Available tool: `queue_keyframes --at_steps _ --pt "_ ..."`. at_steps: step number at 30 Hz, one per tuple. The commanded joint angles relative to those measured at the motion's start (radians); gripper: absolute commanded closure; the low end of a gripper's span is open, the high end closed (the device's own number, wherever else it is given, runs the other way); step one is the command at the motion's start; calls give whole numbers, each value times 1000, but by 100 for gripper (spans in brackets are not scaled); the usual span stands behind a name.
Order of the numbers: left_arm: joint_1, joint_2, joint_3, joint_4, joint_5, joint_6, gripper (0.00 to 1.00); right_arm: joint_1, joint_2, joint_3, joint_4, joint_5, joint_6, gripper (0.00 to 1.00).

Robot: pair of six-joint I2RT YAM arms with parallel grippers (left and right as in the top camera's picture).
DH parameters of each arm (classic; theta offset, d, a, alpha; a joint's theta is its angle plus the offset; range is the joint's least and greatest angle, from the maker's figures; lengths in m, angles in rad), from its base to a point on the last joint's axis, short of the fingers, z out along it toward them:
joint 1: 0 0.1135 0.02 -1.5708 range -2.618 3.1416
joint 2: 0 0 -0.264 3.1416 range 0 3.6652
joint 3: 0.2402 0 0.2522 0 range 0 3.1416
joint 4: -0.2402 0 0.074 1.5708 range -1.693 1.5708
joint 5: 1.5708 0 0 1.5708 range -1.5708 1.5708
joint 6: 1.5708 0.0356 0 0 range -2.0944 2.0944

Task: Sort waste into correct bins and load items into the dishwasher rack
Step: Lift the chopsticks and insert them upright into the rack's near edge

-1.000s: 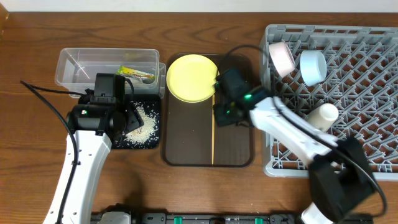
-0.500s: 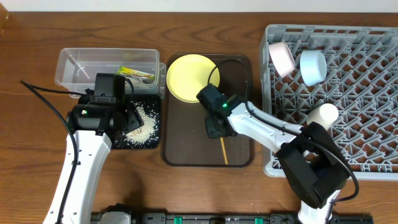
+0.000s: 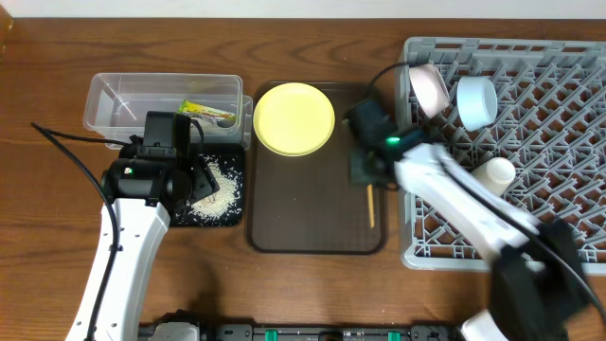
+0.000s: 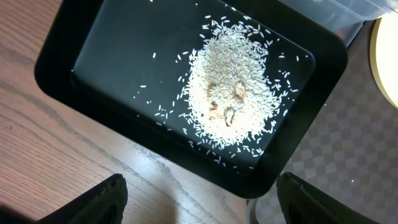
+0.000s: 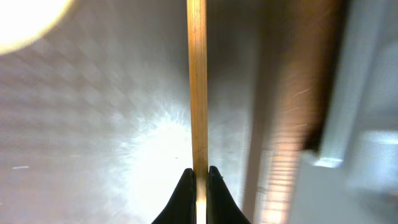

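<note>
Two tools appeared over the desk. The right tool, jaws pressed together, pinched the thin wooden chopstick above the dark brown serving tray, near the grey dishwasher rack. The left tool, jaws spread and holding nothing, hovered over the black tray containing a heap of rice grains. The yellow plate lay at the serving tray's far end. The pale pink bowl, light blue bowl and white cup sat in the rack; the green-and-yellow wrapper lay in the clear tub.
</note>
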Motion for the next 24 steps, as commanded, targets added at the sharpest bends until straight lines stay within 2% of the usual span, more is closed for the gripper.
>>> queue_keyframes --at_steps 1,6,12,19,24 --pt "5 -2 2 0 -5 -12 20 -59 -138 6 -31 73 -70 99" --pt "5 -2 2 0 -5 -12 20 -149 -225 6 -95 142 -100 99" --pt "5 -2 2 0 -5 -12 20 -218 -186 2 -176 142 -167 99" --pt "5 -2 2 0 -2 -12 20 -224 -108 -2 -171 106 -166 97" --pt "5 -2 2 0 -2 -12 20 -224 -108 -2 -158 101 -166 92"
